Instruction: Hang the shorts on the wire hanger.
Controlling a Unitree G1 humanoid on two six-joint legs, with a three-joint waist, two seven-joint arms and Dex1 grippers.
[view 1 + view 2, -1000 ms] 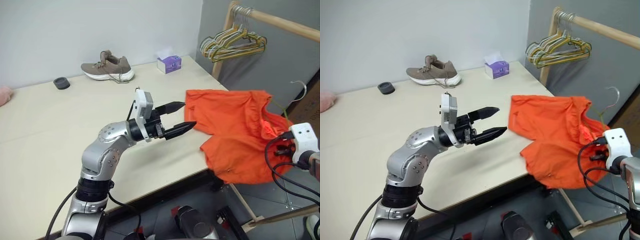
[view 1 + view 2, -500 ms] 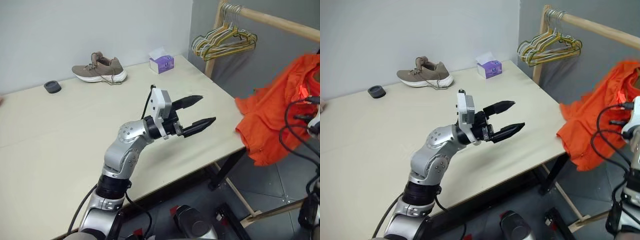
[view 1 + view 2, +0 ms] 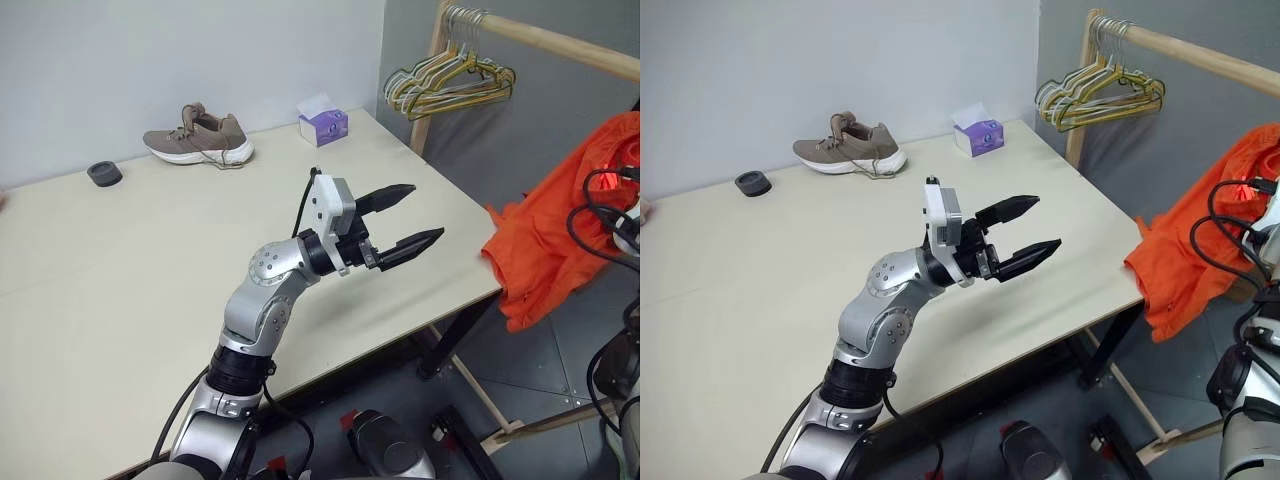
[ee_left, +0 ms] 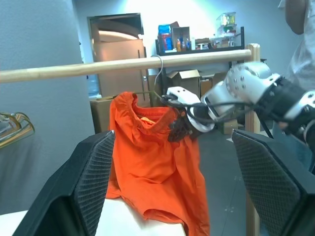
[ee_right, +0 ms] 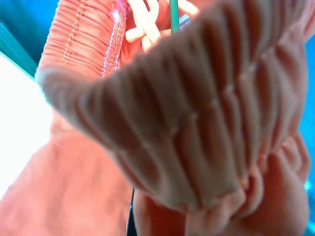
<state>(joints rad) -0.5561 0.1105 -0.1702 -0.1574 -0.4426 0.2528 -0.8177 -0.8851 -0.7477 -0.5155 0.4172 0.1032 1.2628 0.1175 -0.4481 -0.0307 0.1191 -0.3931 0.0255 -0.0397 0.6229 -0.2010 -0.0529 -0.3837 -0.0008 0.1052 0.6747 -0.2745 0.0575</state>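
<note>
Your right tool (image 4: 178,129) is clamped on the shorts (image 4: 150,162), mostly buried in fabric. Your left tool (image 3: 405,218) gapes empty over the counter (image 3: 120,270). The wire hanger (image 4: 158,73) probably shows just its hook.

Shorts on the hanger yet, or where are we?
Done: the shorts are lifted clear of the table and hang beside the wooden rail. In hand: the right gripper is shut on their waistband, a thin wire hook rising just above. Whether the wire already runs through the shorts can't be told. Left: hooking it on the rail. The left gripper waits open.
</note>
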